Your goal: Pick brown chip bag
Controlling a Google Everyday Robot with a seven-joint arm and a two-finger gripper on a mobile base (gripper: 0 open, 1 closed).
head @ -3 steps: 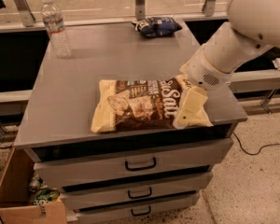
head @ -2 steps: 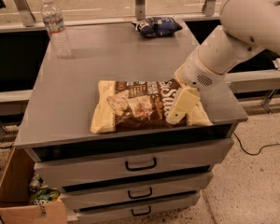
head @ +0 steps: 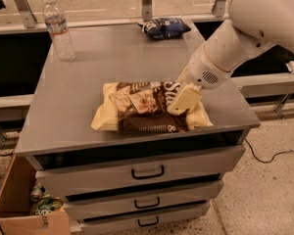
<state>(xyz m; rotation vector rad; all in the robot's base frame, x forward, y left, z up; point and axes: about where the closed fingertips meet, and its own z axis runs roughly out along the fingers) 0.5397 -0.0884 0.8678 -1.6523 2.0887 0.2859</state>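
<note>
- Camera view: the gripper [head: 184, 98] is down on the right part of the brown chip bag [head: 142, 109], which lies flat near the front edge of the grey drawer cabinet [head: 112, 67].
- You cannot tell whether the claw is spread or pinching the bag.
- By the look of it, the reach is done; a firm grasp and the lift are left.
- The bag's large white lettering is partly hidden by the gripper, so you cannot read it whole.
</note>
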